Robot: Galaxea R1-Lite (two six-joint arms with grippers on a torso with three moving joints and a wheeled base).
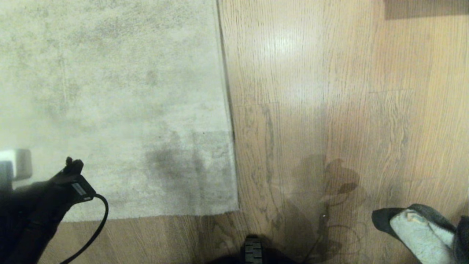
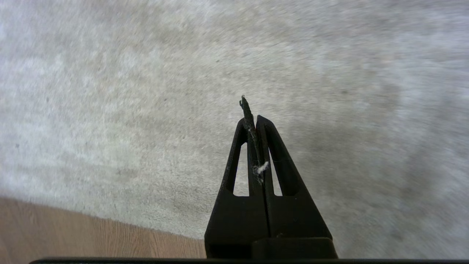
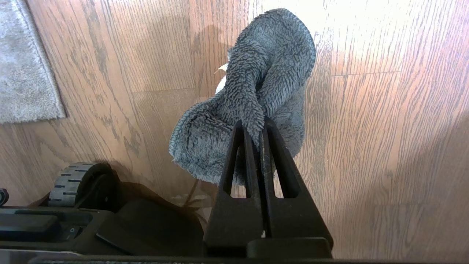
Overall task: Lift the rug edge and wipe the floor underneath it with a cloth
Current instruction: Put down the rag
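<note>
The head view takes in the widest stretch: one pale grey rug (image 1: 110, 102) lying flat on the wood floor (image 1: 329, 110), its long edge (image 1: 228, 110) running up the middle of the picture and its near corner close to the robot's base. One left pincer (image 1: 73, 163) shows at the lower left, over the near part of the rug, with a black cable looping down from the wrist. At the lower right only a piece of the cloth (image 1: 414, 229) shows, whitish face up with a dark border, above bare floor and well apart from the rug; the right pincer holding it is hidden in this view.

The left wrist view adds what the head view cannot show: the left pincer (image 2: 253, 121) has its two fingers pressed together, with only a thin dark scrap and a wisp of white fluff stuck between them, hanging over the rug's pile (image 2: 146, 91). A strip of floor (image 2: 73, 234) shows past the rug's border in one corner of that picture.

The right wrist view alone shows the grip on the cloth (image 3: 256, 91): the right pincer (image 3: 253, 128) pinches a fold of the fluffy dark grey side, and the rest hangs bunched over the floor (image 3: 384, 128). It also shows the rug's corner (image 3: 25, 84) off to the side, lying flat, and one ribbed wheel (image 3: 67, 183) of the robot's base.
</note>
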